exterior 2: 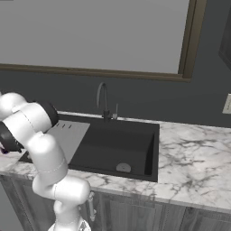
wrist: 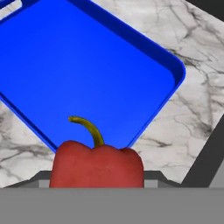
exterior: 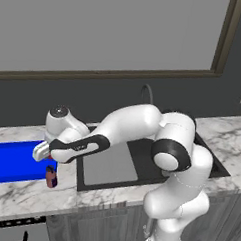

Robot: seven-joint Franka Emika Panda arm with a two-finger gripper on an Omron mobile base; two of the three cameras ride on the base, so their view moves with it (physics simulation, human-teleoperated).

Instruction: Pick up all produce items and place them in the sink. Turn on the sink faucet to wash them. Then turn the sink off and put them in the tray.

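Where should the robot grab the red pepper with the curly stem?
Squeeze the red bell pepper across its wide, lumpy body, not the thin curved yellow-green stem, which could slip. Come at it from the side, leaving the stem free, as it seems held now over the bright blue flat tray.

The tray (exterior: 12, 162) lay at the frame's left on the counter (exterior: 33, 195), the sink (exterior: 140, 161) to its right, the faucet (exterior: 147, 93) behind.

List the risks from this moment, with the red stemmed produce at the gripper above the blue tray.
1. The red bell pepper with a curved yellow-green stem hangs over the blue rectangular tray's near rim; released here, it might tip onto the marble counter.
2. A small brown-red cylinder stands below the gripper; lowering may knock it.
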